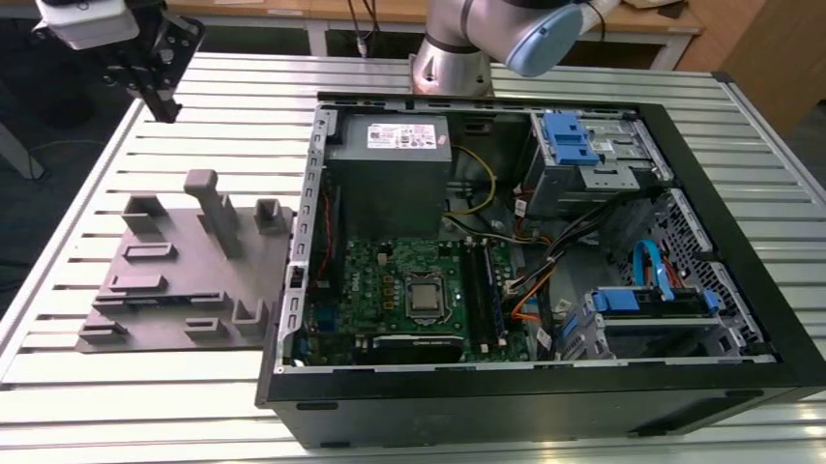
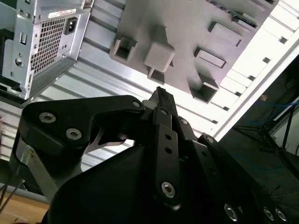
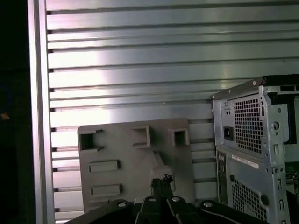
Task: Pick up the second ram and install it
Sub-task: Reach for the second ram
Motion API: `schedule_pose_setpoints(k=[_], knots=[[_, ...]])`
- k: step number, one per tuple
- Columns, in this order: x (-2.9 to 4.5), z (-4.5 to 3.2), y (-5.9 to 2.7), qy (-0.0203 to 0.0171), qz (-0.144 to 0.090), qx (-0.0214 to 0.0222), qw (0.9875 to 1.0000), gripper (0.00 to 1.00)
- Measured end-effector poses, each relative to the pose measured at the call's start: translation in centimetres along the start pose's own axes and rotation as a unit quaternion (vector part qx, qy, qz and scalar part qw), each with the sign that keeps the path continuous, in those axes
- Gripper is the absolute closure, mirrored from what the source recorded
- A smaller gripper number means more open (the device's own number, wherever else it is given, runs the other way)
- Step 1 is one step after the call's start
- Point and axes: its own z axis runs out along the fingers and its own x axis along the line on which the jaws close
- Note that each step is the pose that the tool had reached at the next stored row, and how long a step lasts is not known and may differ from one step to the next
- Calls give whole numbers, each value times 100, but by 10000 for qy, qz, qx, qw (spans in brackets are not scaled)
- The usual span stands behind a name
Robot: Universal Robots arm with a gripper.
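**Operator:** So, how far along am I with the second ram?

**Observer:** Your jaws hang high over the desk (image 1: 77,387). Both wrist views show them closed tip to tip, and I can make out nothing pinched between them. Whatever stage this is, you are not carrying the stick.

**Operator:** Where is the stick, then?

**Observer:** I cannot tell you for sure. The grey tray (image 1: 155,290) lies below your jaws and a little ahead of them. In the first wrist view the tray (image 3: 126,154) reads as plain grey across its blocks and slots. The open computer case (image 1: 543,387) stands beyond the tray, well apart from your jaws, with its motherboard (image 1: 387,280) laid bare. Just beside the processor (image 1: 427,295) run the long memory slots (image 1: 486,285), dark along their whole length. I cannot tell whether a stick is seated in them or which stick it would be.

**Operator:** So what counts as done?

**Observer:** As I judge it, nothing is in hand: your jaws are well apart from both the tray and the slots. I cannot say whether the second ram has been picked up and seated, so treat the install as unconfirmed.
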Motion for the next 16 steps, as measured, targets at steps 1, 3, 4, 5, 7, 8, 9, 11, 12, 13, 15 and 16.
schedule_pose_setpoints(k=[1, 3, 4, 5, 7, 8, 9, 11, 12, 13, 15, 16], knots=[[23, 2, -2, 0, 0, 0, 10000, 89], [67, 6, -6, 0, 0, 0, 10000, 89], [89, 9, -7, 0, 0, 0, 10000, 89], [110, 11, -9, 0, 0, 0, 10000, 89], [160, 15, -13, 0, 0, 0, 10000, 89], [185, 17, -15, 0, 0, 0, 10000, 89], [215, 19, -17, 0, 0, 0, 10000, 89], [272, 24, -24, 0, 0, 0, 10000, 89], [292, 27, -30, 0, 0, 0, 10000, 89], [312, 30, -39, 0, 0, 0, 10000, 89], [349, 38, -65, 0, 0, 0, 10000, 89], [367, 42, -82, 0, -1, 0, 10000, 89]])
